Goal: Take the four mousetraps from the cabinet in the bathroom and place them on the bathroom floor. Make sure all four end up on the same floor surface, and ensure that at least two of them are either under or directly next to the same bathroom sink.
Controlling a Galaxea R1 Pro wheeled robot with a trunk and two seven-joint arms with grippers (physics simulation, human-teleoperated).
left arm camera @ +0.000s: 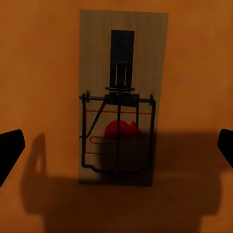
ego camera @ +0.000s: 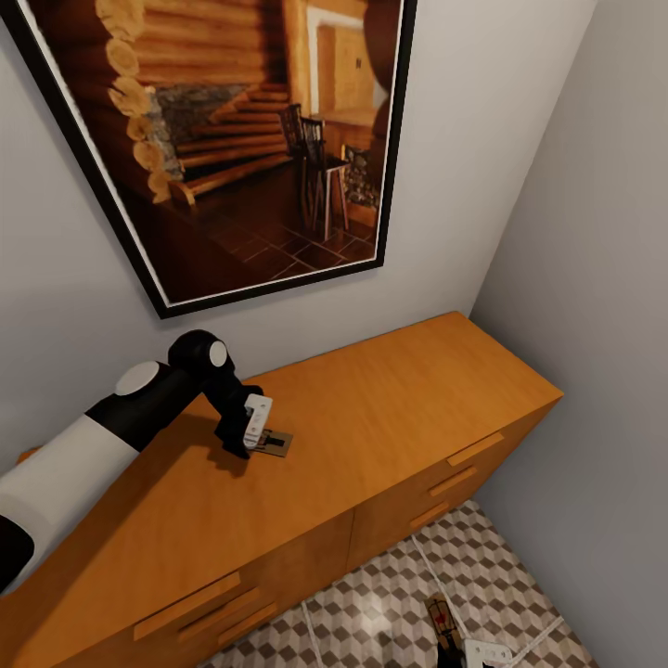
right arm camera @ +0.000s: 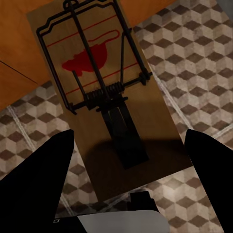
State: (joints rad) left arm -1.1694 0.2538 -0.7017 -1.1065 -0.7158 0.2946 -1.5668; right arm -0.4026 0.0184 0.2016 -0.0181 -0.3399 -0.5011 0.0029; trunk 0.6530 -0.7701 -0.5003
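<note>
A mousetrap (ego camera: pixel 276 443) lies flat on the top of the orange-brown cabinet (ego camera: pixel 408 399). My left gripper (ego camera: pixel 255 429) hovers just over it, open. In the left wrist view that mousetrap (left arm camera: pixel 119 104) sits centred between the two spread fingers (left arm camera: pixel 9 148), untouched by either. At the lower right, my right gripper (ego camera: pixel 461 649) holds a second mousetrap (ego camera: pixel 443 617) in the air above the bathroom floor (ego camera: pixel 371 612). In the right wrist view this mousetrap (right arm camera: pixel 97 73) hangs between the closed-in fingers (right arm camera: pixel 48 179), in front of the cabinet front and the cube-patterned tiles (right arm camera: pixel 194 63).
A large framed picture (ego camera: pixel 241 139) hangs on the grey wall behind the cabinet. A second grey wall (ego camera: pixel 603 325) closes off the right side at the cabinet's end. Drawer handles (ego camera: pixel 186 605) protrude from the cabinet front.
</note>
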